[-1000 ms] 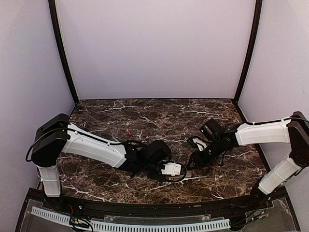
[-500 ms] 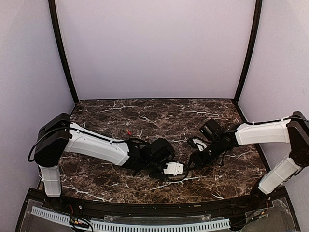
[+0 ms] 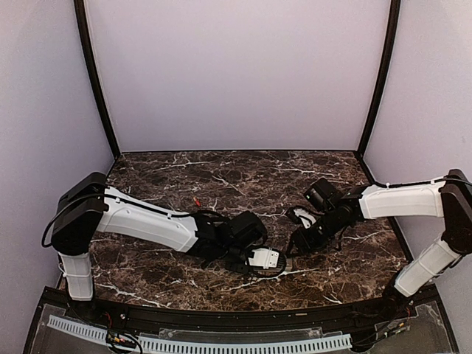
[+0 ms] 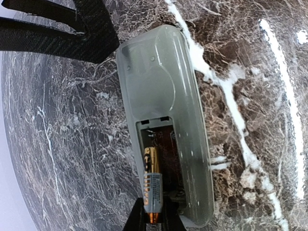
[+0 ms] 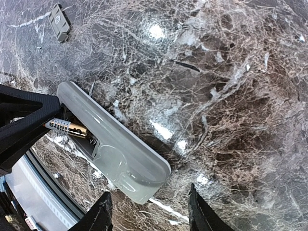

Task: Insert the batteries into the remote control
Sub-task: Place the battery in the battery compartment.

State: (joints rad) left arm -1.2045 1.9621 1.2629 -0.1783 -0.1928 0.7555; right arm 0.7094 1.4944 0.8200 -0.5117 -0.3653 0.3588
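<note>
The marble table [image 3: 221,177] was seen with the remote control [image 4: 163,96] lying back-up at its near centre, between the two arms, with its compartment uncovered. The remote was judged light, stiff and smooth-shelled, so likely to slide on the marble if pushed. It would best be steadied by its long edges or its closed end, clear of the open bay. The right gripper [image 5: 151,211] was held about half open with nothing in it, just above the remote's rounded end and not touching it. The left gripper [image 4: 154,222] was nearly closed, pinched on one end of a battery [image 4: 152,185], whose other end was angled into the left slot of the compartment. The small grey cover [image 5: 58,21] lay apart on the marble. The battery was judged light, hard and slippery, prone to roll, and best gripped across its middle or rear end. A red battery [image 3: 196,200] lay further left and far, well apart. Against the frame a second earlier, the left gripper was found in almost the same place. The right arm was barely moved, and neither jaw opening was changed.
</note>
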